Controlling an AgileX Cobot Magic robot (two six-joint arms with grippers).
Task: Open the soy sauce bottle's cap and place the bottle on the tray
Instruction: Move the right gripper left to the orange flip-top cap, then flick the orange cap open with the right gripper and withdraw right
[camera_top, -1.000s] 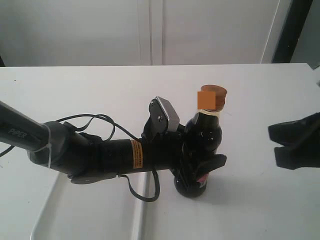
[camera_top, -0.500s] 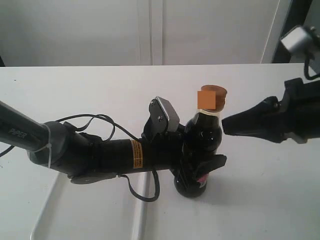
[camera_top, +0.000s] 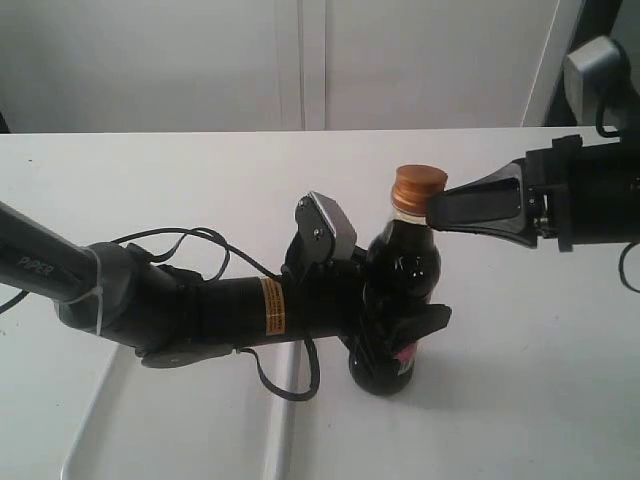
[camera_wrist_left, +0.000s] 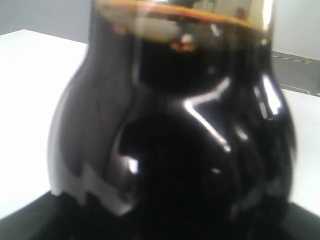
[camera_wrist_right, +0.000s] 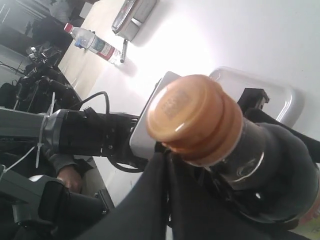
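The soy sauce bottle (camera_top: 398, 300) stands upright on the white table (camera_top: 180, 180), off the tray (camera_top: 180, 440), which lies at the near edge under the left arm. Its golden-brown cap (camera_top: 418, 183) is shut. The left gripper (camera_top: 395, 330) is clamped around the bottle's lower body. The right gripper (camera_top: 437, 208) has its tips together, touching the cap's side just below its top; a water bottle (camera_wrist_right: 95, 44) lies far behind.

The soy sauce bottle (camera_top: 398, 300), dark-filled, is standing upright near the table's middle, its golden-brown cap (camera_top: 419, 182) sitting closed; the white tray (camera_top: 180, 430) is lying by the near-left edge.
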